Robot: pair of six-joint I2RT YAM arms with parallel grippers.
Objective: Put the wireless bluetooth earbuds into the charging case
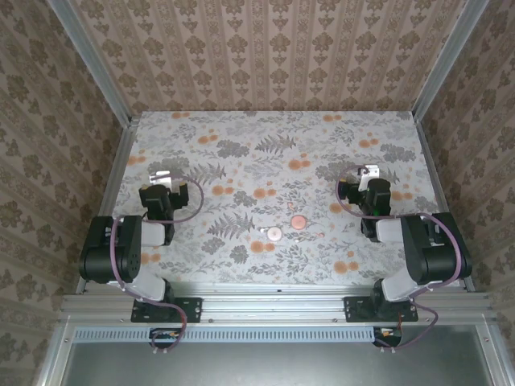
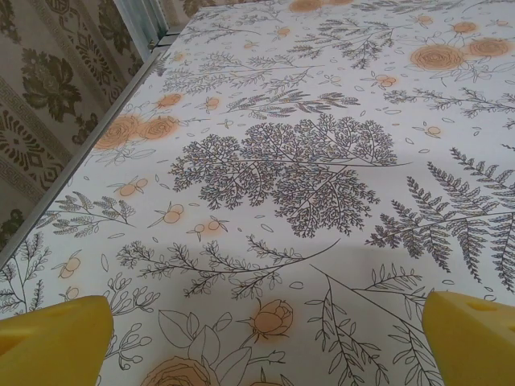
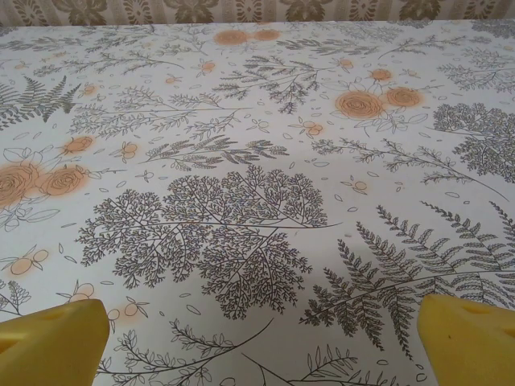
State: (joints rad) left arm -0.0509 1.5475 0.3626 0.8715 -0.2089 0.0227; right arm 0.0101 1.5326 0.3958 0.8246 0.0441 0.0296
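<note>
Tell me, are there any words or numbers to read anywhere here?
None can be read. The flowered table cover and the patterned walls carry only prints, and the pink charging case is too small to show any label.

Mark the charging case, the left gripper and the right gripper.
charging case [image 1: 298, 221], top view, centre of its round pink top.
left gripper [image 1: 169, 189], top view, midway between its open fingers.
right gripper [image 1: 364, 189], top view, midway between its open fingers.
</note>
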